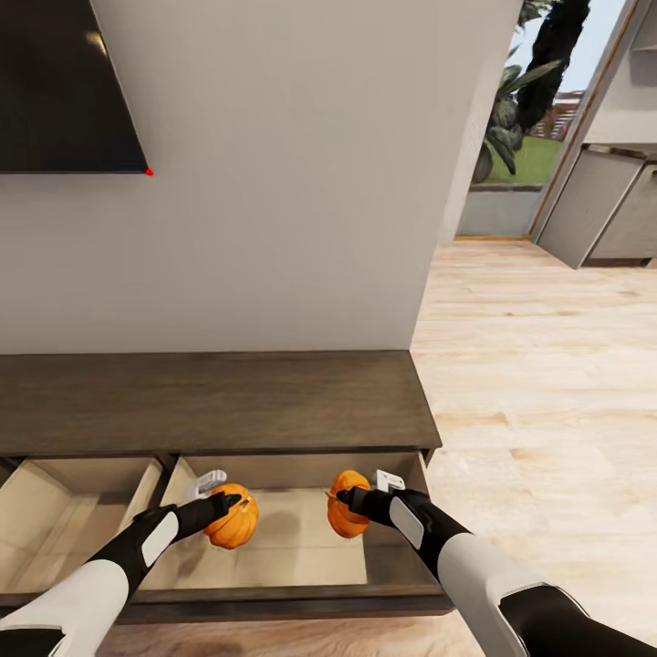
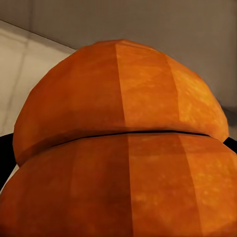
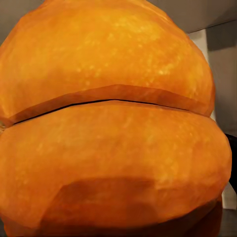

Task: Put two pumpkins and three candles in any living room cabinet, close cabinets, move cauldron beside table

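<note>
Pale wall and light plank floor frame the long, low dark brown wood cabinet [image 1: 219, 401], its beige-lined drawer [image 1: 292, 547] pulled open directly beneath my tools. My left tool [image 1: 222, 505] grips one ribbed orange pumpkin [image 1: 233, 525]; my right tool [image 1: 351, 497] grips the other pumpkin [image 1: 345, 520]. Both hang over the drawer, so release is straight down.

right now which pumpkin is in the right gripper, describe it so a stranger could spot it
Find the long dark wood cabinet below the black screen. Its end drawer nearest the bare floor is open. Of two pumpkins above it, the right gripper's pumpkin is the one nearer that floor.
</note>
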Motion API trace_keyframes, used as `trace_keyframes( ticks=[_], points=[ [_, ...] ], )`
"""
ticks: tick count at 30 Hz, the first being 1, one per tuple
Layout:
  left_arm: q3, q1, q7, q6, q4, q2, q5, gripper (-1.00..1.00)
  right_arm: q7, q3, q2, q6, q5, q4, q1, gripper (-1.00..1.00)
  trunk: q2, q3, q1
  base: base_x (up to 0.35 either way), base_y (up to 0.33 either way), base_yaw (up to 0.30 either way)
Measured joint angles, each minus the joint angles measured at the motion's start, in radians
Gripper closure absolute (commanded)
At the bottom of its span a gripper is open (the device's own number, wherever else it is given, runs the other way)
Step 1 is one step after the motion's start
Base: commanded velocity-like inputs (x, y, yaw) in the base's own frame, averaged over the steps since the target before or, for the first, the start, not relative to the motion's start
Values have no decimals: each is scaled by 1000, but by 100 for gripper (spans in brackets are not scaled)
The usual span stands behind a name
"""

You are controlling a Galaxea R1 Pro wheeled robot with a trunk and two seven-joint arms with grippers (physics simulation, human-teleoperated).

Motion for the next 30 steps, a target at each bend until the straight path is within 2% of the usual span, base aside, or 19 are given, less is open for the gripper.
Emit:
trace_keyframes(
  ticks=[30],
  points=[
    [-2,0,0,16,-8,-3,-4,100,1,0,1,0,0,-2,0,100,0,-49,0,5,0,0]
  ],
)
